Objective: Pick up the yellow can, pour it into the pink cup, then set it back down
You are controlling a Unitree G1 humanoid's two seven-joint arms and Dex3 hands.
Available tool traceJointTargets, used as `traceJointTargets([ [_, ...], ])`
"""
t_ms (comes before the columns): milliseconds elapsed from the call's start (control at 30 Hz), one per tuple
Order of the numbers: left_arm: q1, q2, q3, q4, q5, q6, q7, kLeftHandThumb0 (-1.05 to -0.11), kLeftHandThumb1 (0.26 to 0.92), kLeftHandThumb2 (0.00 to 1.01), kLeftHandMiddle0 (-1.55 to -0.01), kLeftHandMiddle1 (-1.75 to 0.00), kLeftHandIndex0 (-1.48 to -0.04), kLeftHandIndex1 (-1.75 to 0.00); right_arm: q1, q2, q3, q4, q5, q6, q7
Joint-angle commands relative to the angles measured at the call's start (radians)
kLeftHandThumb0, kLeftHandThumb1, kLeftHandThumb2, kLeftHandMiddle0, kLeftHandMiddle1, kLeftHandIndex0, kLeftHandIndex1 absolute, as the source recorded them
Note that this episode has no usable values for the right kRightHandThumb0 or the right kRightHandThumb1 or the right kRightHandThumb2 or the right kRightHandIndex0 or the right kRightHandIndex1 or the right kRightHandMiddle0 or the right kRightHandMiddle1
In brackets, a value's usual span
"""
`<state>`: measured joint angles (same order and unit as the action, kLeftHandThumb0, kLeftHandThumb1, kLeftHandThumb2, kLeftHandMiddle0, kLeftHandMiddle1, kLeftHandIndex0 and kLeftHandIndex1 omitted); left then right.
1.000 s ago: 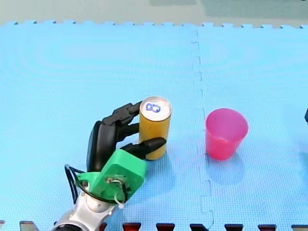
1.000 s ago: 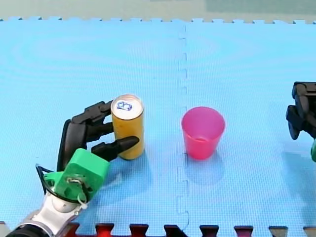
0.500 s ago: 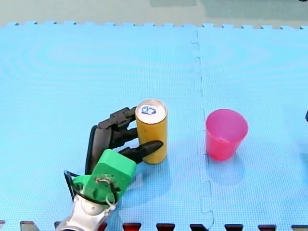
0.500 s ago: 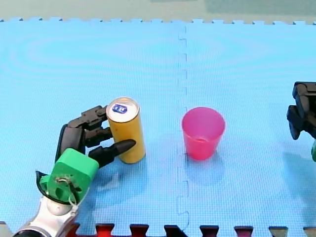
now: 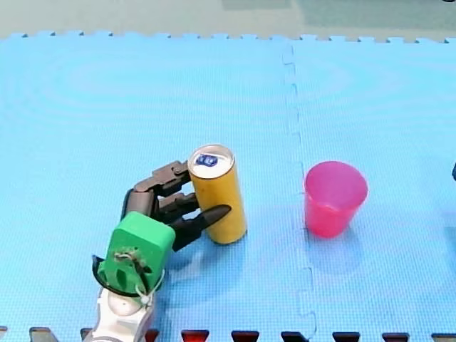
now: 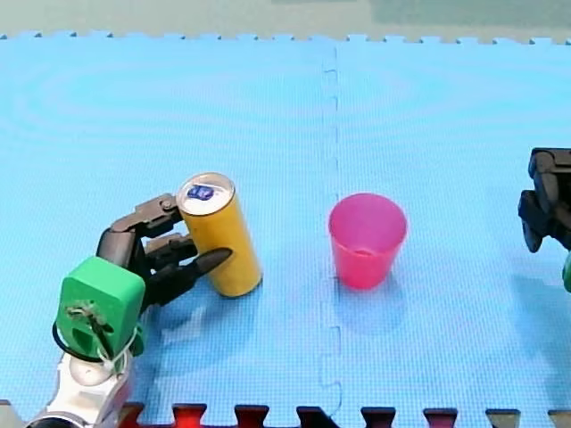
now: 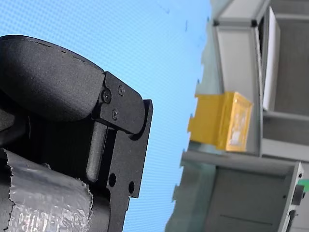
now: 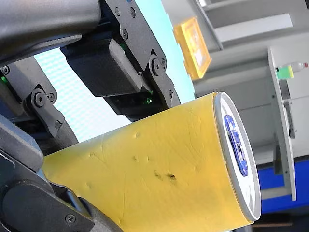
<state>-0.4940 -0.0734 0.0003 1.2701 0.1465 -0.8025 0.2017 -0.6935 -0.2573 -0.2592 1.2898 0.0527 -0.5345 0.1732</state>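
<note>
Yellow can: a yellow metal cylinder with a silver top (image 5: 217, 196), standing left of the middle of the blue foam puzzle mat (image 5: 107, 107). It is tilted, its top leaning toward 11 o'clock and its lower end down at the mat. I cannot tell whether the base is fully seated.

Left hand: the black three-fingered left hand (image 5: 167, 206) comes in from 7 o'clock and is closed around the yellow can. Two fingers wrap the far side and one finger (image 5: 210, 216) lies across the near side, low on the body. A green block (image 5: 139, 246) sits on its wrist.

Close view: in the second wrist view the can's yellow wall (image 8: 164, 174) lies pressed between the black finger links (image 8: 111, 67).

Pink cup: a pink translucent plastic cup (image 5: 333, 199) stands upright at 3 o'clock from the can, well apart from it.

Right hand: the right hand (image 6: 546, 201) is at the 3 o'clock edge, beyond the cup and touching nothing. I cannot tell whether it is open or closed.
</note>
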Motion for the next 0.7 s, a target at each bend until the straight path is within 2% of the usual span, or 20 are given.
traceJointTargets([
  [0, -0.016, 0.027, -0.069, 0.006, 0.103, 0.096, 0.129, -0.667, 0.751, 0.0, -0.74, 0.0, -0.66, 0.0, -0.003, -0.006, -0.002, -0.003, 0.003, 0.001, -0.001],
  [67, -0.027, 0.037, -0.104, 0.002, 0.159, 0.137, 0.191, -0.89, 0.744, 0.0, -0.5, 0.0, -0.45, 0.0, -0.004, -0.005, -0.002, -0.003, 0.002, 0.004, -0.002],
  [133, -0.029, 0.043, -0.123, 0.0, 0.189, 0.152, 0.211, -1.009, 0.762, 0.01, -0.38, 0.0, -0.31, 0.0, -0.005, -0.004, -0.001, -0.003, 0.002, 0.006, -0.004],
  [167, -0.03, 0.045, -0.129, -0.001, 0.199, 0.158, 0.218, -1.028, 0.764, 0.01, -0.35, 0.0, -0.28, 0.0, -0.006, -0.004, -0.001, -0.003, 0.002, 0.007, -0.004],
  [233, -0.03, 0.046, -0.135, -0.001, 0.209, 0.169, 0.223, -1.043, 0.76, 0.0, -0.29, 0.0, -0.24, 0.0, -0.007, -0.004, 0.0, -0.003, 0.001, 0.008, -0.005],
  [367, -0.024, 0.031, -0.103, -0.003, 0.153, 0.178, 0.147, -1.048, 0.746, 0.0, -0.16, 0.0, -0.16, 0.0, -0.008, -0.005, 0.001, -0.004, 0.001, 0.011, -0.005],
  [667, -0.023, 0.036, -0.1, -0.009, 0.13, 0.179, 0.097, -1.048, 0.739, 0.0, -0.11, 0.0, -0.12, 0.0, -0.009, -0.006, 0.001, -0.003, 0.001, 0.016, -0.005],
])
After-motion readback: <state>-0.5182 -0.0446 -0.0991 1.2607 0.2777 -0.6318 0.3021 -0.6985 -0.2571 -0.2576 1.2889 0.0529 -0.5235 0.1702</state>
